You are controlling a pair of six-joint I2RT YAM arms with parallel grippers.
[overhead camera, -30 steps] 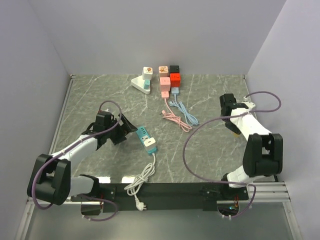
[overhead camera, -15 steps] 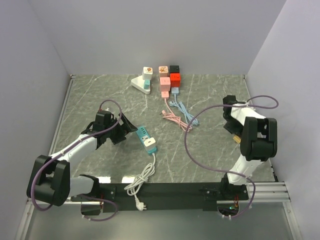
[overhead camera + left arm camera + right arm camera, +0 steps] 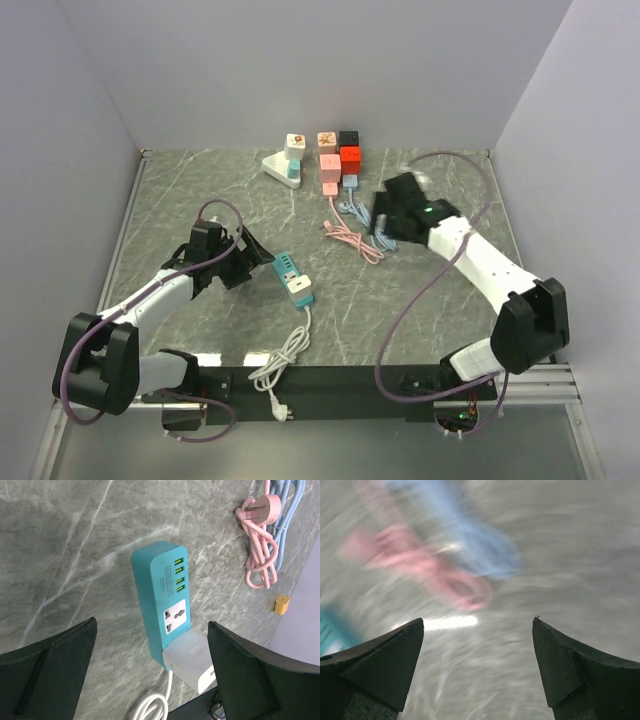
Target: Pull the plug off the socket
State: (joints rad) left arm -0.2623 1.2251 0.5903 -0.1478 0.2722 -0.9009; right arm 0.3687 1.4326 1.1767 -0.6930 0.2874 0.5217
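A teal socket strip (image 3: 287, 272) (image 3: 162, 597) lies on the marble table with a white plug (image 3: 301, 292) (image 3: 192, 663) seated in its near end. My left gripper (image 3: 257, 262) (image 3: 152, 623) is open just left of the strip, its fingers above the table without touching it. My right gripper (image 3: 383, 222) (image 3: 477, 620) is open and empty, hovering over the cables in the middle. Its wrist view is blurred; the teal strip (image 3: 329, 630) shows at the left edge.
Pink cable (image 3: 350, 238) (image 3: 445, 565) and blue cable (image 3: 368, 222) (image 3: 480, 540) lie coiled mid-table. Adapters (image 3: 338, 155) and a white base (image 3: 283, 166) stand at the back. The strip's white cord (image 3: 281, 360) coils by the near edge. A small yellow piece (image 3: 281, 604) lies to the right.
The right arm has swung from the table's right edge leftward to above the cables, and its gripper has opened. The left arm and socket strip have stayed put.
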